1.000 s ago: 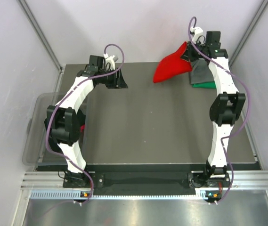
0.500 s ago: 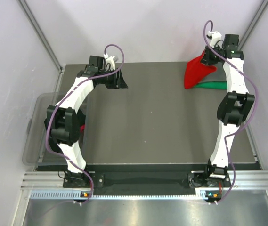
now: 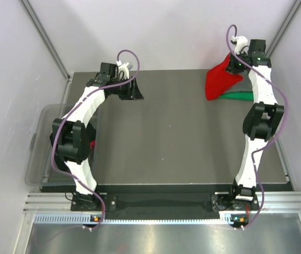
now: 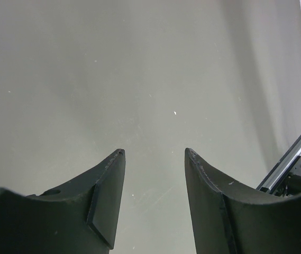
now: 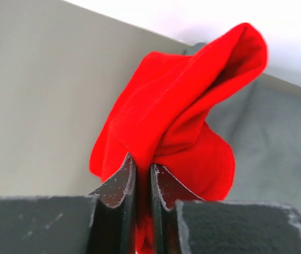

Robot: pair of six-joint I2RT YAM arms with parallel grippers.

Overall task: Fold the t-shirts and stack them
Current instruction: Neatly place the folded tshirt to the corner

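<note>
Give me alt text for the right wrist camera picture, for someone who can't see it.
The right gripper is shut on a fold of a bright red t-shirt, which bunches out beyond it. Behind the red cloth, to the right, a grey t-shirt lies on the grey table.

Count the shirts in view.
3. A red shirt hangs from the right claw; a grey shirt and a green shirt lie beneath. Others may be hidden.

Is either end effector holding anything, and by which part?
The right end effector pinches the red t-shirt by a bunched fold of cloth; whether hem or sleeve is unclear. The left end effector is open, holding nothing.
</note>
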